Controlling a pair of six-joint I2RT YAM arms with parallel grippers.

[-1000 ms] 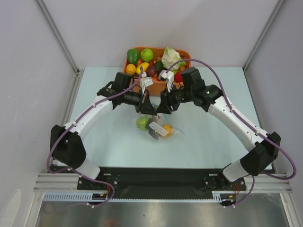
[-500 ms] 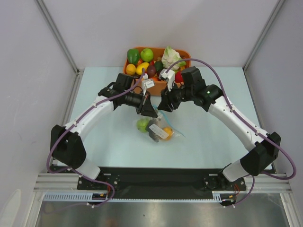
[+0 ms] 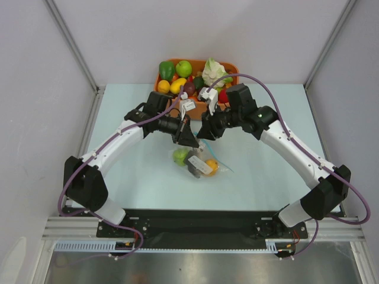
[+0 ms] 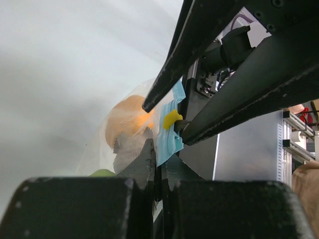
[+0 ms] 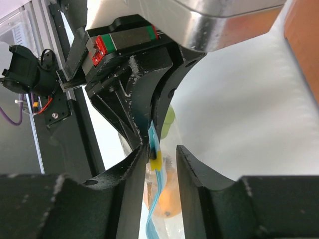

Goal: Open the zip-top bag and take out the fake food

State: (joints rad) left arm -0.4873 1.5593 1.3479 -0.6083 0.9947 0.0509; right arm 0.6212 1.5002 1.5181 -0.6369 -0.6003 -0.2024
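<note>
Clear zip-top bag (image 3: 199, 163), blue strip pinched in left end effector (image 4: 158, 153)

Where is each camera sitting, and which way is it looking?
Top external: high above and behind the arms, looking down at the table, the zip-top bag and the orange tub; both whole arms show.
Left wrist: on the left arm, looking along the left hand, which pinches the bag's blue strip; the right hand faces it.
Right wrist: on the right arm, looking along its own fingers at the strip, with the left hand opposite.
Shared: both wrist views show the blue strip and its yellow slider.
</note>
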